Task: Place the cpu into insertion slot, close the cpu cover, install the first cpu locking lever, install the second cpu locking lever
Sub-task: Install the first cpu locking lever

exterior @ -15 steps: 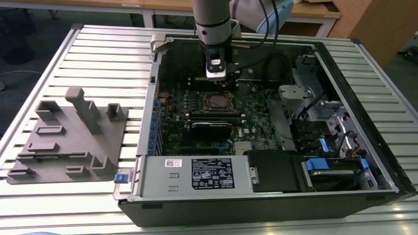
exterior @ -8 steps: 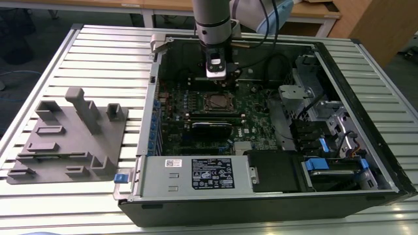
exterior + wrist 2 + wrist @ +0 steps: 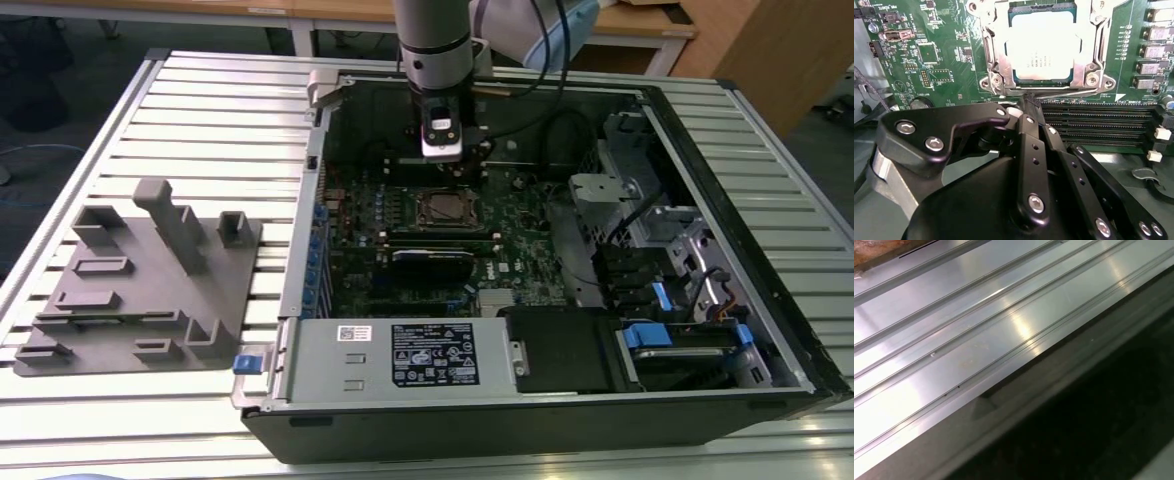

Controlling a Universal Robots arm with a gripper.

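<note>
In the second wrist view the cpu (image 3: 1040, 52) lies flat in the insertion slot (image 3: 441, 209), silver top up. The cpu cover (image 3: 997, 60) lies down around it as a silvery frame. Thin metal levers (image 3: 1101, 42) run along the frame's sides; I cannot tell whether they are latched. My gripper (image 3: 1030, 99) hangs just beside the socket's edge, between it and the black memory slots (image 3: 1094, 125). Its black fingers (image 3: 1026, 135) are pressed together with nothing between them. In the exterior view the gripper (image 3: 446, 162) hovers inside the open case, just behind the socket.
The open computer case (image 3: 694, 130) lies on a slatted aluminium table (image 3: 954, 340). Cables and drive bays (image 3: 654, 240) fill the exterior view's right, and a power supply (image 3: 400, 355) sits at the front. A grey fixture (image 3: 147, 280) stands on the table at the exterior view's left.
</note>
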